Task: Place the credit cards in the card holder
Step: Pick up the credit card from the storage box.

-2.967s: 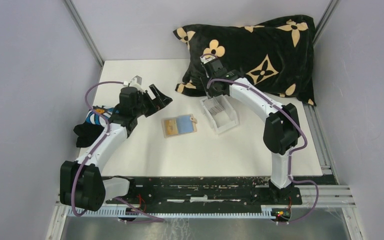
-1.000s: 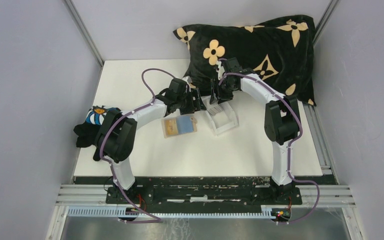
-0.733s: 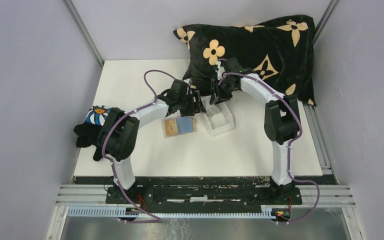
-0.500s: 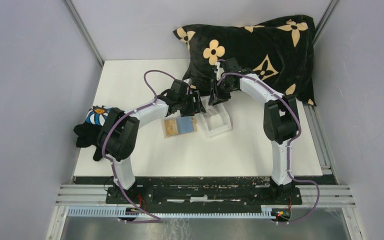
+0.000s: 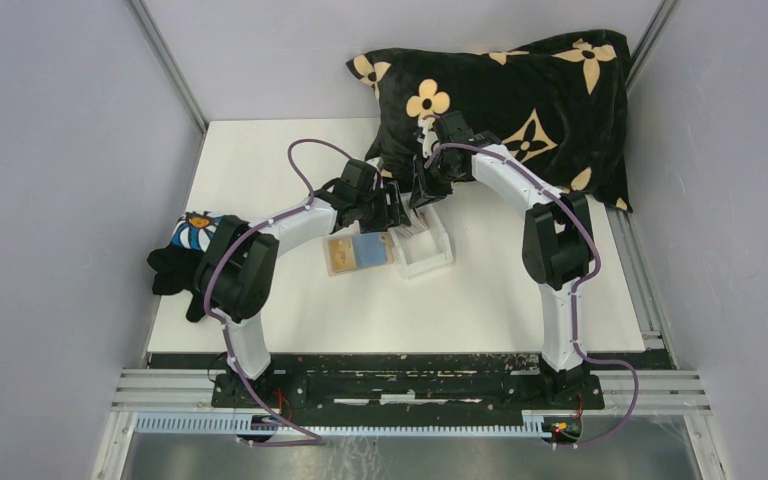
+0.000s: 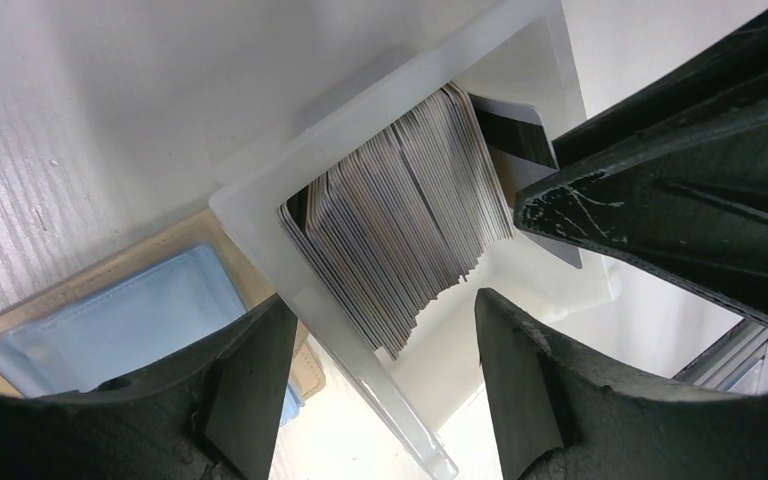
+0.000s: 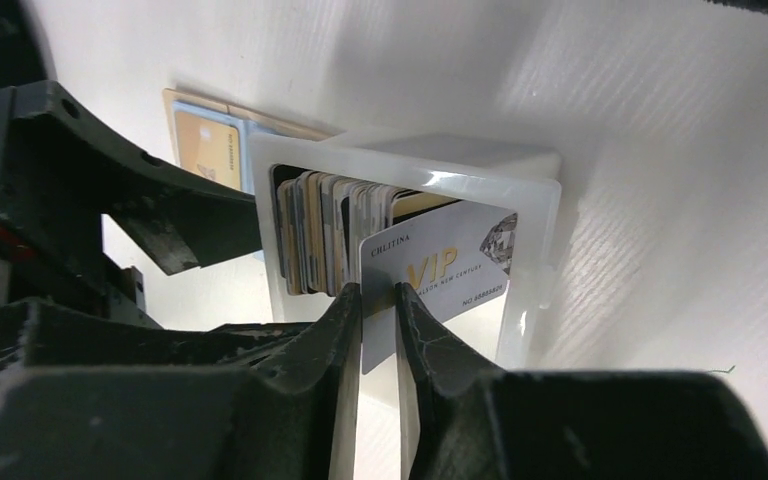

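White table (image 5: 260,160): right arm (image 5: 505,180) arched inward, right pincer (image 7: 378,296) pinching grey card (image 7: 450,265); left pincer (image 6: 380,335) spread.

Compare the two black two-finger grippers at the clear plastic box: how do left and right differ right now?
The left gripper stands wide open; the right gripper is closed. The left holds nothing and straddles the wall of the clear plastic box; the right pinches a grey VIP-printed plastic card by its edge. Both are at that box.
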